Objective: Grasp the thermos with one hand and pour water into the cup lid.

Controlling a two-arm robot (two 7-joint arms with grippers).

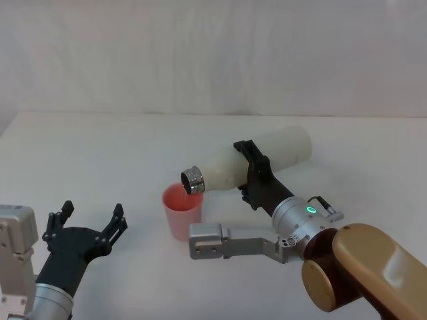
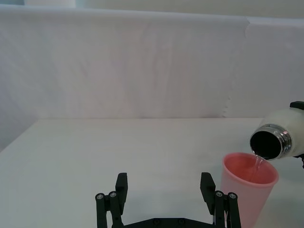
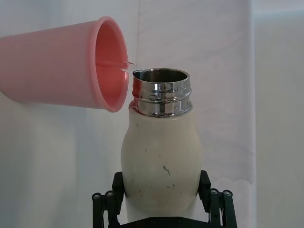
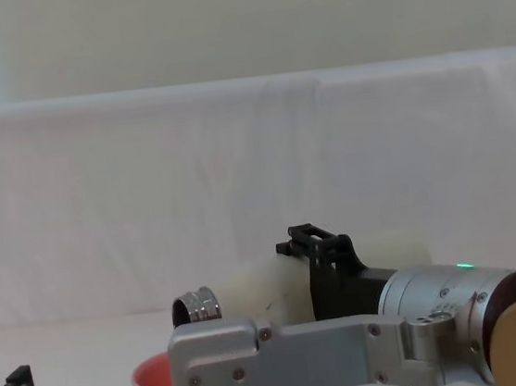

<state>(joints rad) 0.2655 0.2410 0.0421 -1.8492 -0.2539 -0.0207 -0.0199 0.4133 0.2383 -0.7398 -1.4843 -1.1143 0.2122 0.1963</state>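
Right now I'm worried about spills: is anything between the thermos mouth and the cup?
Nothing visible. The right gripper holds the thermos tipped, its steel mouth just above the cup's rim, and a thin stream runs straight in. The left gripper waits open, off to the side.

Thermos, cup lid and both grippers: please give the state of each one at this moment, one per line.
thermos: uncapped, tipped almost level, steel neck over the cup lid, thin stream of water leaving it.
cup lid: upright on the table, receiving water.
right gripper: jaws shut on the thermos body.
left gripper: jaws open, holding nothing, left of the cup lid.
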